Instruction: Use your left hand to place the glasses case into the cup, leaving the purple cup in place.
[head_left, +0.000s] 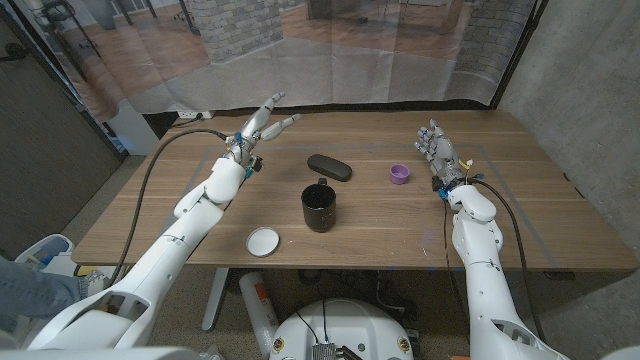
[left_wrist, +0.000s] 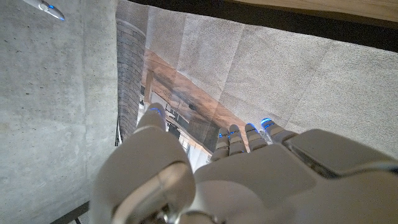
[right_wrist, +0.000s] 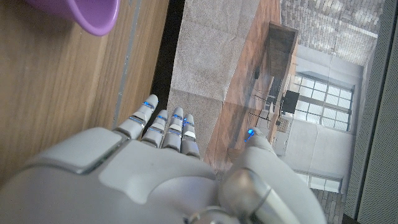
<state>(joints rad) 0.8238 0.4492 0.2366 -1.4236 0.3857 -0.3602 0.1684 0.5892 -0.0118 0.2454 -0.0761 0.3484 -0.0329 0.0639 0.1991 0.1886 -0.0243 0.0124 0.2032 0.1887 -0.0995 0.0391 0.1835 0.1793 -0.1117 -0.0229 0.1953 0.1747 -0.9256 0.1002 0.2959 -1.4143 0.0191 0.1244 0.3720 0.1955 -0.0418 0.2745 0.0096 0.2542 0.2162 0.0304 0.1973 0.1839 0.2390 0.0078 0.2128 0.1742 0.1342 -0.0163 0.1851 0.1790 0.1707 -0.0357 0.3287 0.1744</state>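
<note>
A black glasses case (head_left: 329, 167) lies on the wooden table (head_left: 380, 225) at the middle. Just in front of it stands a black cup (head_left: 319, 207) with its handle toward the case. A small purple cup (head_left: 400, 174) sits to the right of the case; its rim (right_wrist: 93, 15) shows in the right wrist view. My left hand (head_left: 257, 128) is raised above the table's far left part, fingers spread, holding nothing, well left of the case. My right hand (head_left: 438, 152) stands open near the purple cup's right side, empty.
A small white lid or dish (head_left: 263, 240) lies near the table's front edge, left of the black cup. A printed backdrop hangs behind the table and a concrete wall stands at the right. A cable trails along each arm.
</note>
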